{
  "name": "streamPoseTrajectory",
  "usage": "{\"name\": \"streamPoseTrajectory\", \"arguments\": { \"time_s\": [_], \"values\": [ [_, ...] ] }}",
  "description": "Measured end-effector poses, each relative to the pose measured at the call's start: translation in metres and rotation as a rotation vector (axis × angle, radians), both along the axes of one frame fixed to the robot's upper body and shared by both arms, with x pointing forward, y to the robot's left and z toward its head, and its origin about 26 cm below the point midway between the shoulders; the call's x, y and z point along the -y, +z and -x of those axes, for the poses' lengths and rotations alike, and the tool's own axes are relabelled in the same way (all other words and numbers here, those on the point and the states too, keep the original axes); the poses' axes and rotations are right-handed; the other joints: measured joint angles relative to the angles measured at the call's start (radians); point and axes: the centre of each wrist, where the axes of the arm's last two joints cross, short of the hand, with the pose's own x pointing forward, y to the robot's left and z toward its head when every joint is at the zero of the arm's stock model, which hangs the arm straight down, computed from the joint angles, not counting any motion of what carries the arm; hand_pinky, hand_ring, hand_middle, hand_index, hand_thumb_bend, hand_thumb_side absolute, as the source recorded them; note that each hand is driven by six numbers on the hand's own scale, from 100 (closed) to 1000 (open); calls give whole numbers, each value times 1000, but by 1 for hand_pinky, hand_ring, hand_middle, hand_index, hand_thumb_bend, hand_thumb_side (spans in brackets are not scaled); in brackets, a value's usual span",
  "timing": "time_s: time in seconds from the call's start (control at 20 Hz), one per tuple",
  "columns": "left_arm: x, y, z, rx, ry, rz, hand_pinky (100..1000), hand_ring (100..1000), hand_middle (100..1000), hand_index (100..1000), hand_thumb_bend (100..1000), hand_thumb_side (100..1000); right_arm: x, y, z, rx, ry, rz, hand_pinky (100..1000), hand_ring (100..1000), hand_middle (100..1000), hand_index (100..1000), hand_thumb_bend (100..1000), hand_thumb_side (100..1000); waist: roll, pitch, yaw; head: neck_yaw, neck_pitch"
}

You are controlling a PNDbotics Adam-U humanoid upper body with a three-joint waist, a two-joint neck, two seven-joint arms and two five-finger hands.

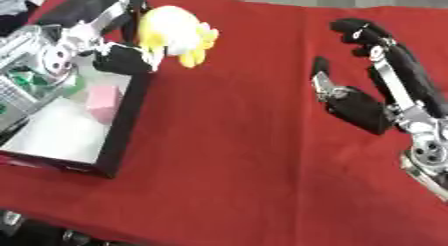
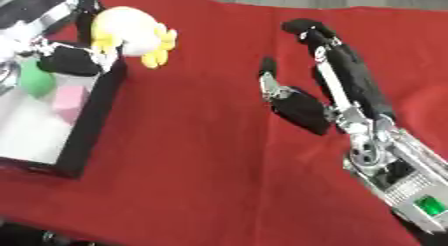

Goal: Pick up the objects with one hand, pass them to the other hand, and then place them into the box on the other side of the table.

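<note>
Black-walled open box point(image 1: 122, 135) at your left edge, partly cut off; pink block point(image 1: 103, 104) and green object point(image 2: 35, 79) inside, blurred. Your left hand point(image 1: 122, 57) curls round yellow-and-white soft toy point(image 1: 175, 32) at box's far corner. Red tablecloth point(image 1: 236, 155). Your right hand point(image 2: 302, 107) fingers straight, holding nothing.

The left hand point(image 1: 122, 57) was black, with silver metal links and a round silver joint at its wrist. The right hand point(image 2: 302, 107) had a black palm and black fingers point(image 2: 306, 30) edged by a slim silver rod. Its wrist showed round silver joints with bolt holes. The right forearm was silver-grey and carried a small green mark.
</note>
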Motion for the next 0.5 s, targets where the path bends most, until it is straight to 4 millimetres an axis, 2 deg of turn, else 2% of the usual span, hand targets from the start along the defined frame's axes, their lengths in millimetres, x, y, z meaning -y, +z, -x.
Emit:
{"name": "streamPoseTrajectory", "arguments": {
  "time_s": [0.5],
  "values": [
    [-45, -9, 18, 20, 163, 39, 802, 485, 283, 326, 100, 247, 1, -2, 0, 7, -17, -28, 818, 875, 916, 913, 100, 661, -1, 0, -3, 53, -2]
  ]
}}
